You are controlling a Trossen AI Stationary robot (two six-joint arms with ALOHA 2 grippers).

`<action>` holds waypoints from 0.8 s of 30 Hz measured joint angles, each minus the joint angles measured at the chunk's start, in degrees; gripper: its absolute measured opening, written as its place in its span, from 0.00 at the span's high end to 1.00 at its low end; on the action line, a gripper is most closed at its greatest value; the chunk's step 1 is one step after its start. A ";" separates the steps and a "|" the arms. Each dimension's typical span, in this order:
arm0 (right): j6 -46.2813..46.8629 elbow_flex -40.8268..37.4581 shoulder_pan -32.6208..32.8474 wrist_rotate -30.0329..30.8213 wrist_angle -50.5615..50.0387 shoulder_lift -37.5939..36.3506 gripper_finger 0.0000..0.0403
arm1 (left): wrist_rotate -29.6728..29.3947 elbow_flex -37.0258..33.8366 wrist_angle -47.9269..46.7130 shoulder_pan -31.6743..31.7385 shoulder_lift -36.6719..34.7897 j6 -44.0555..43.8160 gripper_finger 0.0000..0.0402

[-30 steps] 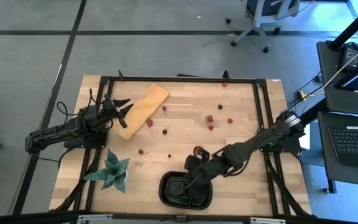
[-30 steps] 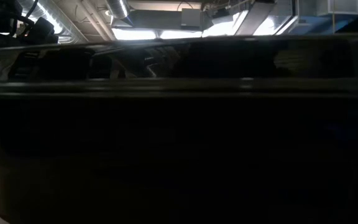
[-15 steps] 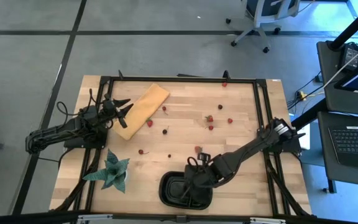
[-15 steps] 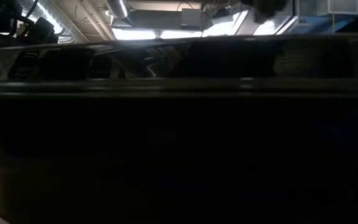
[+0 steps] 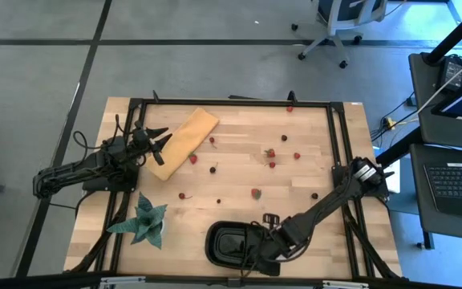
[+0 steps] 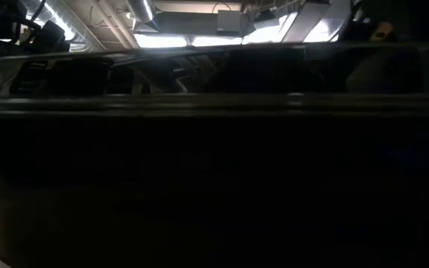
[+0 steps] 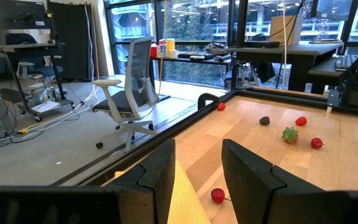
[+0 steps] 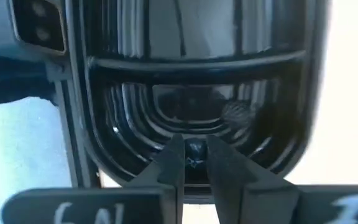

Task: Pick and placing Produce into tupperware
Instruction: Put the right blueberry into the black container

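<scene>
High view: the right tool has swung from about 12 o'clock of the tupperware down to its 3 o'clock rim, low over the tray; the left tool has not moved, parked by the yellow-orange cloth at the surface's 10 o'clock.
High view, produce: a strawberry lies bare at 12 o'clock of the tray where the arm covered it 1 second ago; loose berries remain scattered toward 1 o'clock.
Meaning: judged a delivery in hand, with most produce not yet collected.
Low view: the tray wall fills the picture; only a dark arm part at 1 o'clock is new.
Left wrist view: left fingers stand apart, holding nothing; this view shows a red berry just beyond them.
Right wrist view: alone shows the right tool nearly closed, pinching a small dark berry over the ribbed compartment; the high view hides this.
</scene>
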 joint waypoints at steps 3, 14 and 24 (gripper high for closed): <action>1.13 -2.57 0.11 -0.08 6.36 -0.04 0.86 | 0.00 0.02 0.00 -0.01 0.00 -0.01 0.69; 1.25 -8.49 0.04 -1.46 15.50 -0.04 0.86 | -0.02 0.00 0.00 -0.02 0.01 -0.06 0.69; 1.45 -9.00 0.00 -1.46 15.09 -0.04 0.86 | 0.00 0.02 0.00 -0.02 0.01 -0.07 0.69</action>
